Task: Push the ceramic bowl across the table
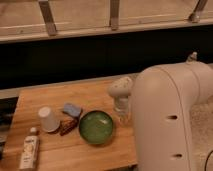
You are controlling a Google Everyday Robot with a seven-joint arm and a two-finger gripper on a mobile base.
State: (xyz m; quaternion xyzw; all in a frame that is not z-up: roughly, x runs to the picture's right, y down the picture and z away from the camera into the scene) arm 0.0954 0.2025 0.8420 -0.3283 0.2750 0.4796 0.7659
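Note:
The green ceramic bowl (96, 127) sits upright on the light-brown wooden table (95, 95), toward its front right. My gripper (123, 114) hangs down from the white wrist just to the right of the bowl's rim, close to it; contact cannot be told. The large white arm (165, 120) fills the right side of the view and hides the table's right edge.
An upturned white paper cup (48, 119) stands left of the bowl. A blue object (72, 109) and a reddish-brown packet (68, 126) lie between cup and bowl. A white bottle (30, 152) lies at the front left. A dark wall and railing run behind the table.

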